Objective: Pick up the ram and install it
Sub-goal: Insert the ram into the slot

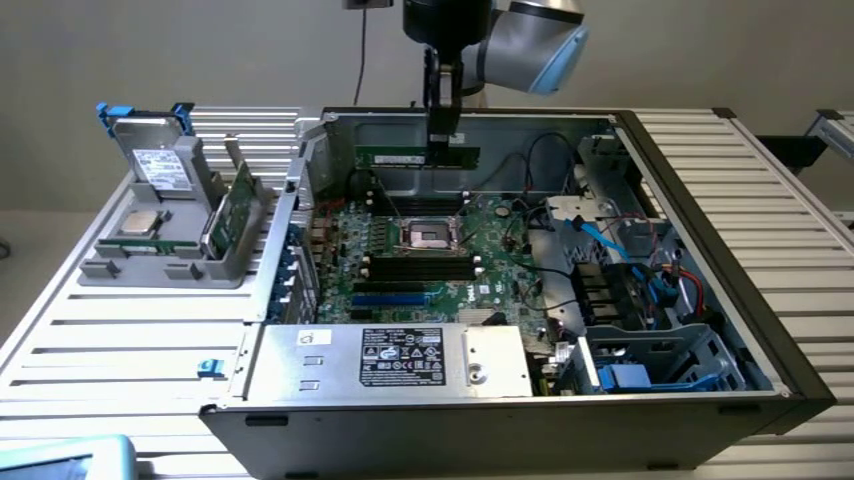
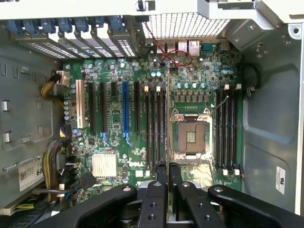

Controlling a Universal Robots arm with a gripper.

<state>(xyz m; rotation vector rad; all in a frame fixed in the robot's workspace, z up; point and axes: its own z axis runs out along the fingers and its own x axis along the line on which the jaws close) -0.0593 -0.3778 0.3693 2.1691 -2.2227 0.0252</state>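
In the exterior view the ram (image 1: pixel 400 157), a long thin green stick, hangs level above the far part of the open computer case (image 1: pixel 747 300). My gripper (image 1: pixel 445 140) is shut on it from above, a little off its middle toward the exterior view's right. In the wrist view the black fingers (image 2: pixel 161 183) pinch the ram (image 2: pixel 168 118), seen edge-on as a thin line over the motherboard (image 2: pixel 114 109). That line runs between the black memory slots (image 2: pixel 156 128) and the processor socket (image 2: pixel 190 135). A second bank of memory slots (image 2: pixel 228 128) lies on the socket's other side.
A grey holder (image 1: pixel 160 265) at the exterior view's left carries a drive, a square silver chip and a wider green card (image 1: pixel 238 212). The silver power supply (image 1: pixel 387 360) fills the case's near side. Cables and a drive cage (image 1: pixel 641 350) crowd the exterior view's right.
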